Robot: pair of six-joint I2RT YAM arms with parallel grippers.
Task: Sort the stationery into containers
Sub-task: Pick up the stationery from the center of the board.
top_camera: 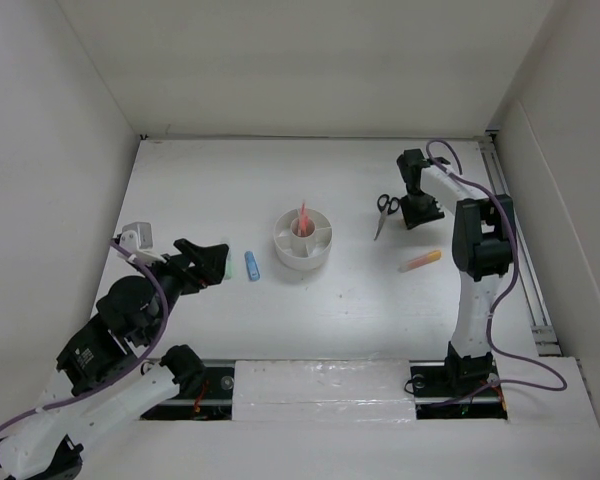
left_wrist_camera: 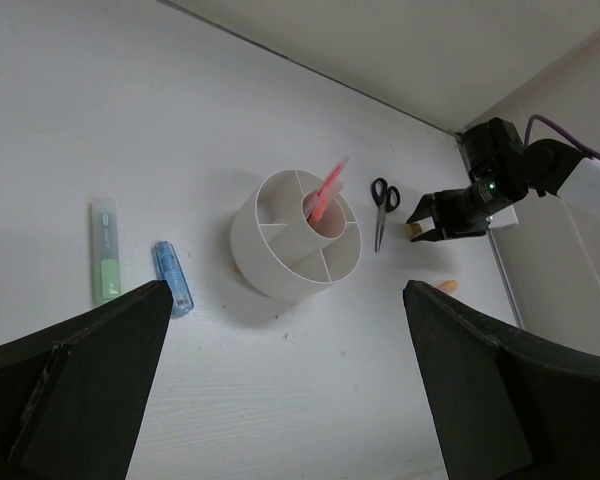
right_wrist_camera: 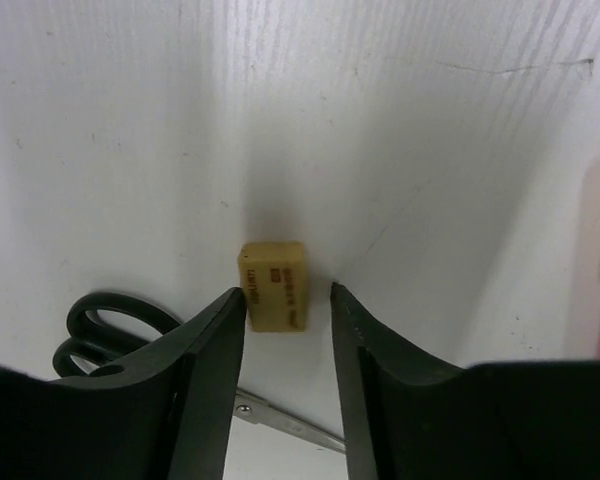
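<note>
Here, tan rectangular eraser [right_wrist_camera: 273, 285], right gripper [right_wrist_camera: 287, 294] astride it, jaws parted, left gripper [left_wrist_camera: 287, 292] wide open.

Right wrist view, lower left: scissors [right_wrist_camera: 110, 325] partly hidden behind right gripper finger [right_wrist_camera: 205, 380]. Eraser [right_wrist_camera: 273, 285] print too small to read. Left wrist view, lower right: orange marker [left_wrist_camera: 446, 286] mostly hidden by left gripper finger [left_wrist_camera: 500, 390].

A white table [top_camera: 220, 190] stood inside a plain white enclosure, shut in by a back wall [top_camera: 310, 60], a left wall [top_camera: 40, 150] and a right wall [top_camera: 580, 220]. Soft, even light cast only faint shadows. Along the table's right edge ran what looked like a metal rail [top_camera: 518, 260].
</note>
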